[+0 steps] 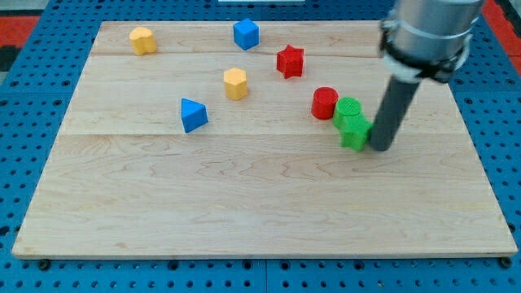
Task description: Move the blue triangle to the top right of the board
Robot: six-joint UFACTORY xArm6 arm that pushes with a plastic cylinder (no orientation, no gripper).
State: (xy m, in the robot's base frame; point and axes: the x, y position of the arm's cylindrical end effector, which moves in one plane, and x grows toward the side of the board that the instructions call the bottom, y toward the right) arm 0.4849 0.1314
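Observation:
The blue triangle [193, 115] lies on the wooden board [244, 203], left of the middle. My tip [380, 147] rests on the board at the view's right, touching or just beside the right side of a green block [354, 132]. The tip is far to the right of the blue triangle. The dark rod rises from the tip to the grey arm at the view's top right.
A green cylinder [348, 108] and a red cylinder [325, 102] sit just left of the tip. A red star [290, 61], a blue cube [246, 34], a yellow hexagon [235, 83] and another yellow block [142, 40] lie toward the view's top.

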